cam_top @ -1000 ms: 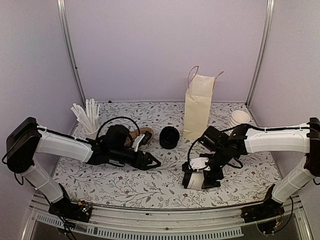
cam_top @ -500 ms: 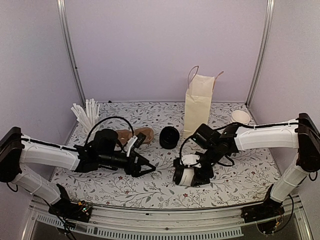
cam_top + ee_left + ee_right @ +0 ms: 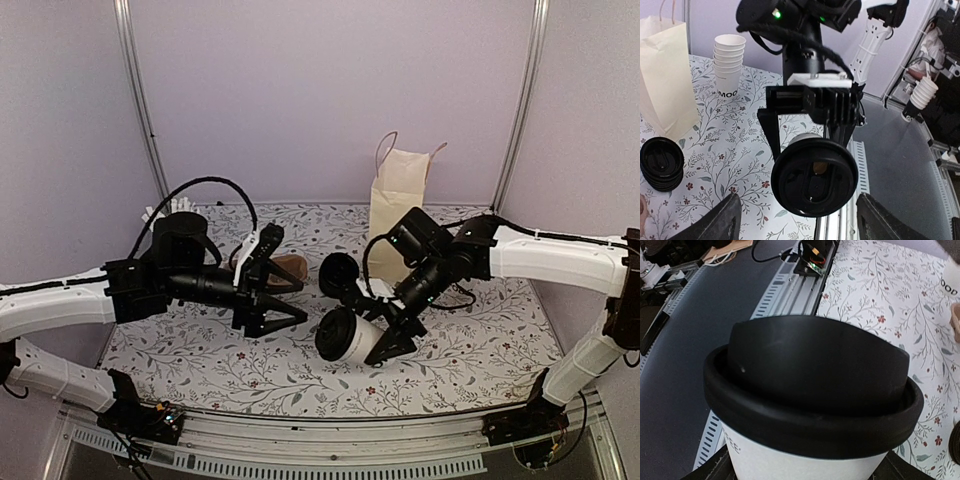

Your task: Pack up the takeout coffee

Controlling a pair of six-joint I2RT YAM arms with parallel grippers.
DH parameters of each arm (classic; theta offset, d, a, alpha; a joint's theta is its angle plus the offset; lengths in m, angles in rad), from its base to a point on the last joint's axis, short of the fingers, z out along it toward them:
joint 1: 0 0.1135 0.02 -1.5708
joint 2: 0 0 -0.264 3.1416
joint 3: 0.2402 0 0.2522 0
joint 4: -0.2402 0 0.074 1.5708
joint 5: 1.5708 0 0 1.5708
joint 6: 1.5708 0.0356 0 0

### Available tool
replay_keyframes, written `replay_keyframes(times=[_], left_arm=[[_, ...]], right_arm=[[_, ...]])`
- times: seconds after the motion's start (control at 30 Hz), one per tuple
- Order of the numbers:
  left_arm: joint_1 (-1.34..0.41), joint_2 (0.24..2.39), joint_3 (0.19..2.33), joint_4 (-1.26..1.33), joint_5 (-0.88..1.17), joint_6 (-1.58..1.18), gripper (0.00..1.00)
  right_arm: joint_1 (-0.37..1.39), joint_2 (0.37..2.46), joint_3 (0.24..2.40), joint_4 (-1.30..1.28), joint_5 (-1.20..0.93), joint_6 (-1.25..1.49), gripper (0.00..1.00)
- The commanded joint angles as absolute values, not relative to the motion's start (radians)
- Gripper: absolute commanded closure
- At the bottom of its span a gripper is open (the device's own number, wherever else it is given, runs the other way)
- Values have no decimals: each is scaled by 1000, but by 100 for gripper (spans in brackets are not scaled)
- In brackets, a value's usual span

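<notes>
A table (image 3: 480,340) with a flowered cloth fills the floor of the scene, seen from above. A tall cream paper bag (image 3: 395,215) stands upright at about 1 o'clock from the table's middle, its handles up.

The right gripper (image 3: 372,328) sits near the middle of the table, a little toward 6 o'clock. Its fingers are closed on the white body of the takeout coffee (image 3: 340,335). The cup is held clear of the cloth and tipped onto its side. Its black lid (image 3: 815,182) points toward 9 o'clock, straight at the left wrist camera. In the right wrist view the lid and the top of the cup fill the lower middle of the picture.

The left gripper (image 3: 300,302) hovers at 9 o'clock of the cup, near it but apart. Its fingers (image 3: 725,222) are spread wide with nothing between them.

In the left wrist view a stack of plain white cups (image 3: 729,62) stands beside the bag; the lowest one bears dark letters.

A short stack of black lids (image 3: 338,272) lies at 12 o'clock of the held cup. A brown object (image 3: 292,266) lies at 9 o'clock of that stack; what it is cannot be told.
</notes>
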State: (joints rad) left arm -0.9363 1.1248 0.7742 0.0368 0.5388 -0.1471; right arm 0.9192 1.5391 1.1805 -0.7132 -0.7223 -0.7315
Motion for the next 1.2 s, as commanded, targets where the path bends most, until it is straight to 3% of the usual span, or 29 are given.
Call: replay_keyframes(times=[0.0, 0.4, 0.87, 1.17], left_arm=[[-965, 1167, 862, -211, 556, -2, 18], [-1035, 1192, 901, -149, 597, -5, 18], [-1090, 1269, 949, -132, 472, -18, 18], [-1096, 1274, 960, -122, 461, -17, 30]], right_arm=[[913, 1554, 1300, -818, -852, -800, 21], [913, 1608, 1381, -854, -824, -793, 21], [913, 1607, 1370, -851, -821, -796, 21], [913, 1597, 1342, -804, -794, -767, 19]])
